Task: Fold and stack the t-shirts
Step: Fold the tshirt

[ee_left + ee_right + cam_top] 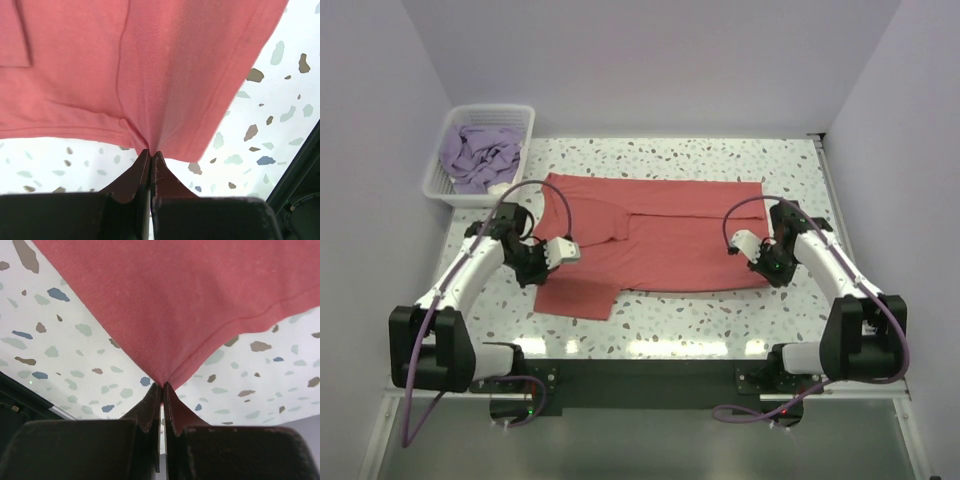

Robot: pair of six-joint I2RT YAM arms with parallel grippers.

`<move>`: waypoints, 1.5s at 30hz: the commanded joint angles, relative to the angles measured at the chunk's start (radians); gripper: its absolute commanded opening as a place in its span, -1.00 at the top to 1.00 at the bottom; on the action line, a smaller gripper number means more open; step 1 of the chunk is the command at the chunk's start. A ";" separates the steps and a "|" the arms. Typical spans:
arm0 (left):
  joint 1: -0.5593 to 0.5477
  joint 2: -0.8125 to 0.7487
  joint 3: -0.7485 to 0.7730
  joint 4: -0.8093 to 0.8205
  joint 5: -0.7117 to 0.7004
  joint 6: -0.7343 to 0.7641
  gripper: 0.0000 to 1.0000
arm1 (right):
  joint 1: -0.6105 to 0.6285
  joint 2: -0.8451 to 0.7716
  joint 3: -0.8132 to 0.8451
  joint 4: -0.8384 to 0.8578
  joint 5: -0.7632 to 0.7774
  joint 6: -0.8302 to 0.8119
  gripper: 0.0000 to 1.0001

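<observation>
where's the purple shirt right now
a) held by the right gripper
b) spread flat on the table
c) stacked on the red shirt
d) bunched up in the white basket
d: the lavender shirt lies crumpled inside the white basket at the table's far left corner; only the coral shirt is spread on the table.

The top camera looks down over the whole table (790, 160) from behind. Both wrist cameras look down, close against the red shirt (680, 250) it also shows.
</observation>
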 commanded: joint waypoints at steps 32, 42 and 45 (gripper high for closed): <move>0.020 0.654 0.875 -0.074 0.046 -0.097 1.00 | -0.036 0.559 0.674 -0.020 0.058 0.012 1.00; 0.022 0.729 0.929 -0.014 0.011 -0.114 1.00 | -0.034 0.673 0.775 0.003 0.106 0.032 1.00; 0.022 0.742 0.944 -0.005 0.011 -0.117 1.00 | -0.034 0.694 0.799 0.000 0.109 0.038 1.00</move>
